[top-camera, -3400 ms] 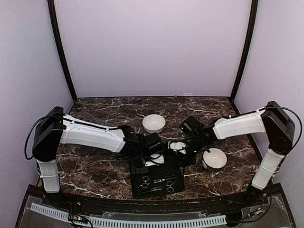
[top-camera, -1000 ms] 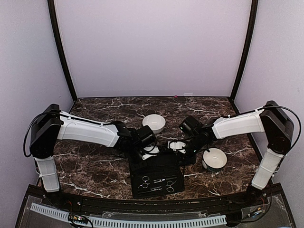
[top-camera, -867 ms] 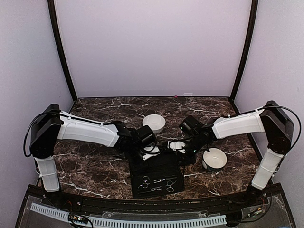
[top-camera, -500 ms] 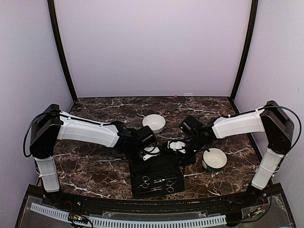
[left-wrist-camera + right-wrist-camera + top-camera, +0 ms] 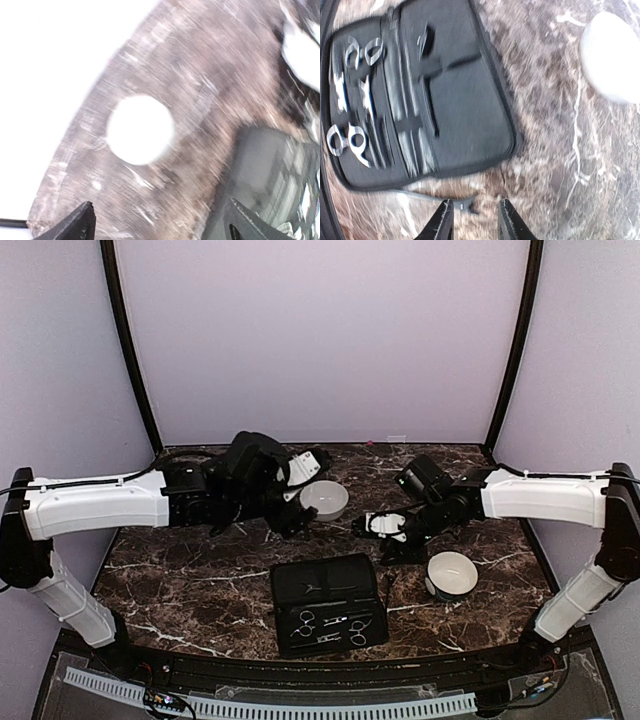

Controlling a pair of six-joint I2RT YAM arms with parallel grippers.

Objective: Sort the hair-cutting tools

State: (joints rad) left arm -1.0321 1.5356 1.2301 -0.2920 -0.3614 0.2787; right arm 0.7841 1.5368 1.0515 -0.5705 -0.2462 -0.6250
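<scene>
Left wrist view is showing the left gripper (image 5: 160, 226) hanging wide open with nothing between its fingers. It's looking down at a white round bowl (image 5: 140, 129) sitting mid-way along the dark marble table (image 5: 200, 570), toward the far edge.

The right gripper (image 5: 472, 220) is hovering with its jaws only narrowly parted. I'm not seeing anything pinched in there.

Just ahead of it, the flat black zip case (image 5: 462, 100) is lying open by the middle of the table's near edge. The silver ring-handled scissors (image 5: 350, 142) and slim black comb-like sticks (image 5: 412, 145) are sitting inside it, though blur is eating the detail.

I'm guessing these are going to handle light, stiff and slick. They're lying flat and look strapped in, so I'd be pinching across a shank near the pivot and sliding it out rather than fishing for a ring.

The left arm (image 5: 100, 505) is reaching in from the left edge, raised with its wrist tipping down. The right arm (image 5: 545, 495) is stretching in from the right edge, wrist angling toward the case. A second white bowl (image 5: 452, 573) is sitting near that arm, toward the right edge.
</scene>
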